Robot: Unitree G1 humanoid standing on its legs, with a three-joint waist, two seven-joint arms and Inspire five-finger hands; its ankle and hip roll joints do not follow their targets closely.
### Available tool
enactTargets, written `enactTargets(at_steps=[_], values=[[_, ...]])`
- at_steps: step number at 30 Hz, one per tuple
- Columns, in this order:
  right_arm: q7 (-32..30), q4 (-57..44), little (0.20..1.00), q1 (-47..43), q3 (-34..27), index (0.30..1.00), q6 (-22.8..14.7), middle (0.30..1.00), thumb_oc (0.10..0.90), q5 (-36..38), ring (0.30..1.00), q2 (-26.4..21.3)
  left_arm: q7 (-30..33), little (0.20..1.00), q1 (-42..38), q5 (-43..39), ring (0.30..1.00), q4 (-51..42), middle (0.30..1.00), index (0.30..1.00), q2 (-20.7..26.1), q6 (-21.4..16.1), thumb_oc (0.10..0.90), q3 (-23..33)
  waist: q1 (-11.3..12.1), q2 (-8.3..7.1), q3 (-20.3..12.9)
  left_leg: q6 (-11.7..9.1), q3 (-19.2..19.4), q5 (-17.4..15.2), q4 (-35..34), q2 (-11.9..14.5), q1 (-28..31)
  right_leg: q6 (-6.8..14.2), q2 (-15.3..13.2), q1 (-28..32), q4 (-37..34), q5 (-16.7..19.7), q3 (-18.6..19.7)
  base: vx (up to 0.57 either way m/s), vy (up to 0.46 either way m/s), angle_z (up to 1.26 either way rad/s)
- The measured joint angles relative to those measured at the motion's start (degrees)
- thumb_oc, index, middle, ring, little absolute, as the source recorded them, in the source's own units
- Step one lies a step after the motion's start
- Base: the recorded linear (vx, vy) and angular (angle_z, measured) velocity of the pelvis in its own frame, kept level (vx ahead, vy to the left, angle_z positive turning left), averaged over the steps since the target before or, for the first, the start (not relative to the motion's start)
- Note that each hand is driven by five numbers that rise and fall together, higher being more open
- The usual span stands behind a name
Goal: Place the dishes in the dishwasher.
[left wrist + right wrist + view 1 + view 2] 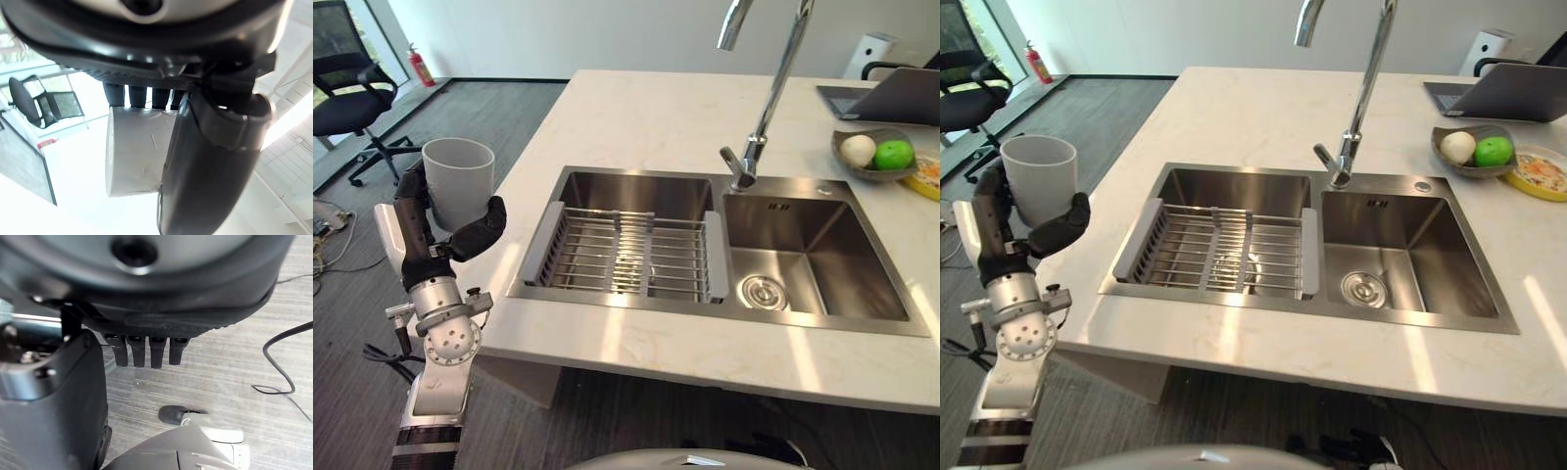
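The grey cup (458, 181) is upright in the left hand (435, 230), held in the air off the left edge of the countertop (636, 117), over the floor (499, 103). The dark fingers wrap its far-left side and the thumb (481, 227) curls round its near-right side, so the hand is clamped on the cup; the left wrist view shows the fingers (139, 95) and thumb (210, 166) gripping its pale wall (134, 152). The cup's inside can partly be seen.

To its right, a double stainless steel sink (724, 250) is set into the light marble countertop. A wire drying rack (625, 257) with grey end pieces spans the left basin and holds nothing. The right basin (813, 259) shows a round drain strainer (764, 291). A tall chrome faucet (766, 98) rises behind the divide between the basins.

At the far right of the counter, a grey bowl (871, 155) holds a white egg-shaped object (858, 150) and a green fruit (893, 154); a yellow-rimmed plate (1538, 173) lies just right of it, and a laptop (886, 96) sits behind.

In its own wrist view the right hand (146, 350) hangs above the floor with fingers straight and relaxed, apart.

On the far left stand an office chair (347, 93) and a red fire extinguisher (421, 67). No writing is legible.
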Motion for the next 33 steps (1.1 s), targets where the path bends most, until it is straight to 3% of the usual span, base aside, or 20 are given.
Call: enactTargets(at_steps=[5,7,9,10,11,12,13,15,18,19,21,22,23,26,27,28,29,31,32,33], values=[[-0.3,-0.2,0.9,1.0,3.8,0.9,0.1,0.9,0.8,-5.2,0.9,-2.7,0.0,0.3,6.6,1.1,0.3,-0.3,0.3,0.3,-0.5,-1.8,0.4,0.3,7.1,0.27,1.7,-1.1,-10.3,1.0,5.0,-0.8,-7.3,-0.2,-0.6,-0.2,0.0,-0.4,-8.4,-0.16,-0.046,0.87],[-0.5,-0.2,0.9,1.4,4.0,0.9,0.2,0.9,0.8,-5.4,0.9,-3.1,0.1,0.3,7.2,1.0,0.3,-0.4,0.3,0.3,-0.9,-1.6,0.4,0.3,10.0,0.4,2.8,-3.3,-16.3,5.2,3.7,-1.7,-11.4,-0.5,-0.8,-1.1,0.2,-1.0,-14.8,-0.25,-0.05,1.91],[-0.8,0.2,0.9,1.7,5.7,0.9,0.1,0.9,0.8,-7.6,0.9,-3.9,0.4,0.3,5.3,0.6,0.3,-0.4,0.3,0.3,-0.7,-1.6,0.4,0.3,12.0,0.09,4.3,-9.1,-22.5,13.6,-0.9,-3.1,-16.0,-2.8,-1.4,-2.9,0.4,-1.3,-22.0,-0.38,-0.019,2.44],[-2.0,0.6,0.9,2.1,5.2,0.9,-1.1,0.9,0.8,-7.6,0.9,-3.8,1.1,0.3,4.9,0.5,0.3,-0.3,0.3,0.3,-0.4,-1.6,0.4,0.9,12.4,0.38,4.8,-9.8,-19.7,10.9,-1.3,-2.5,-17.7,-4.2,-1.7,-3.9,0.4,-0.8,-26.9,-0.35,0.088,2.2],[-2.2,0.4,0.9,2.0,4.1,0.9,-1.2,0.9,0.8,-7.8,0.9,-3.0,1.8,0.3,4.8,0.3,0.3,-0.2,0.3,0.3,-0.4,-1.5,0.4,2.2,12.1,-0.97,5.3,-5.9,-13.2,8.2,0.2,-2.3,-18.8,-4.2,-2.5,-4.2,0.1,-0.7,-29.5,-0.2,0.074,2.23],[-2.0,0.8,0.9,1.5,2.6,0.9,-1.1,0.9,0.8,-8.5,0.9,-1.3,2.9,0.3,3.9,-1.0,0.3,-0.1,0.3,0.3,-0.3,-0.9,0.4,3.8,9.3,-3.31,5.7,-3.8,1.2,5.5,6.9,-0.5,-20.3,-4.0,-5.6,-4.0,0.0,-0.4,-35.6,-0.13,0.186,2.56],[-2.0,1.4,0.9,1.2,2.5,0.9,-1.3,0.9,0.8,-9.3,0.9,-0.7,3.3,0.3,2.6,-1.2,0.3,0.0,0.3,0.3,-0.4,-1.0,0.4,4.2,6.9,-4.54,5.6,-4.3,6.9,4.2,10.5,2.0,-19.6,-3.6,-6.6,-2.9,0.5,-0.9,-39.2,-0.28,0.351,2.47],[-1.8,2.9,0.9,0.5,0.6,0.9,-0.4,0.9,0.8,-9.6,0.9,-0.8,2.4,0.3,1.5,-1.0,0.3,-0.4,0.3,0.3,-0.2,-1.8,0.4,3.0,4.9,-4.16,5.7,-10.5,16.2,0.8,16.1,14.0,-11.0,-0.8,-8.3,0.5,1.3,0.1,-45.4,-0.35,0.399,2.05],[-1.8,2.7,0.9,0.8,0.6,0.9,0.0,0.9,0.8,-9.5,0.9,-2.9,0.8,0.3,-0.4,0.2,0.3,-2.2,0.3,0.3,-0.3,-3.3,0.4,-1.5,0.4,-2.68,4.0,-9.2,26.7,2.2,17.0,19.0,-6.8,1.8,-13.7,1.7,7.8,-0.4,-53.6,-0.07,0.147,1.88],[-1.9,2.6,0.9,2.2,0.4,0.9,0.4,0.9,0.8,-9.5,0.9,-4.4,-0.2,0.3,-2.4,1.1,0.3,-2.6,0.3,0.3,-0.4,-3.4,0.4,-4.6,-0.9,-1.11,3.1,-5.6,26.4,9.5,14.7,16.5,-6.6,1.8,-16.2,2.5,10.0,-0.2,-53.1,-0.03,0.184,1.79],[-1.8,3.2,0.9,1.8,0.0,0.9,0.7,0.9,0.8,-9.6,0.9,-4.2,-0.7,0.3,-3.2,1.3,0.3,-3.9,0.3,0.3,-0.3,-3.6,0.4,-5.0,-0.8,-0.46,2.9,-4.3,24.0,6.2,6.9,12.0,-4.5,1.7,-20.9,1.5,16.8,-3.1,-52.3,-0.03,0.283,1.56],[-2.1,4.2,0.9,1.2,1.0,0.9,0.9,0.9,0.8,-9.6,0.9,-2.2,-0.4,0.3,-6.1,1.3,0.3,-4.3,0.3,0.3,0.0,-3.3,0.4,-4.3,-0.8,-2.39,1.5,-3.6,21.7,4.8,7.4,11.1,-8.1,0.2,-17.7,2.2,10.2,-3.2,-51.7,0.06,0.379,1.66],[-1.8,5.2,0.9,1.9,-0.1,0.9,1.3,0.9,0.8,-9.4,0.9,0.1,-0.3,0.3,-8.3,1.3,0.3,-4.7,0.3,0.3,0.5,-3.3,0.4,-3.7,-0.2,-5.23,1.0,-3.6,19.8,4.5,8.4,9.3,-10.2,-3.0,-17.3,2.5,8.1,1.4,-53.2,0.08,0.283,1.49],[-2.5,7.9,0.9,2.4,-2.7,0.9,2.1,0.9,0.8,-8.8,0.9,1.6,-0.1,0.3,-5.6,1.2,0.3,-5.0,0.3,0.3,1.3,-2.6,0.4,-1.9,2.5,-7.32,0.9,-3.4,15.8,-1.3,22.2,9.9,-17.4,-3.2,-19.4,5.9,8.3,10.8,-52.0,0.16,0.248,0.84],[-2.5,7.7,0.9,5.6,-5.9,0.9,1.8,0.9,0.8,-4.7,0.9,0.6,0.1,0.3,-4.4,1.2,0.3,-5.4,0.3,0.3,1.1,-2.8,0.4,-3.4,3.0,-6.49,0.7,-0.4,15.8,0.6,11.7,5.6,-15.9,-2.1,-21.8,7.6,12.5,13.3,-49.1,0.34,0.349,1.79],[-3.2,7.3,0.9,7.6,-7.9,0.9,0.9,0.9,0.8,-2.0,0.9,0.2,0.0,0.3,-4.6,1.3,0.3,-5.7,0.3,0.3,2.0,-3.1,0.4,-6.3,-0.5,-4.59,1.3,2.1,13.3,1.4,10.1,3.2,-15.2,0.3,-24.5,7.7,21.3,12.9,-38.7,0.35,0.419,2.09],[-3.3,6.1,0.9,8.3,-8.2,0.9,0.9,0.9,0.8,0.1,0.9,1.5,0.2,0.3,-4.7,1.2,0.3,-6.4,0.3,0.3,3.5,-3.1,0.4,-8.1,-2.1,-4.92,1.0,2.6,10.4,1.4,8.3,2.4,-15.3,6.3,-21.2,4.2,24.2,3.3,-22.3,0.37,0.407,1.84],[-3.0,5.9,0.9,5.3,-6.1,0.9,0.2,0.9,0.8,3.1,0.9,6.0,0.6,0.3,-7.8,1.0,0.3,-6.5,0.3,0.3,3.8,-3.2,0.4,-10.8,-2.3,-5.12,2.4,3.7,6.5,1.5,6.7,3.3,-15.0,10.8,-8.8,-4.6,19.0,-8.3,2.0,0.22,0.258,0.82],[-2.6,5.1,0.9,4.2,-5.5,0.9,0.1,0.9,0.8,4.0,0.9,7.3,0.2,0.3,-9.6,1.0,0.3,-5.4,0.3,0.3,4.1,-3.2,0.4,-12.0,-2.5,-5.67,2.8,4.3,5.4,2.1,4.7,3.3,-14.1,9.7,-6.3,-7.6,17.2,-9.7,3.6,0.14,0.1,0.79],[-2.7,4.5,0.9,3.0,-4.5,0.9,0.3,0.9,0.8,4.1,0.9,7.9,-1.7,0.3,-10.6,1.2,0.3,-3.8,0.3,0.3,4.6,-3.0,0.4,-13.3,-3.7,-6.55,2.8,2.8,4.9,3.5,0.8,2.4,-11.2,7.2,-5.6,-11.8,13.9,-8.3,-1.3,0.11,0.04,0.69]])
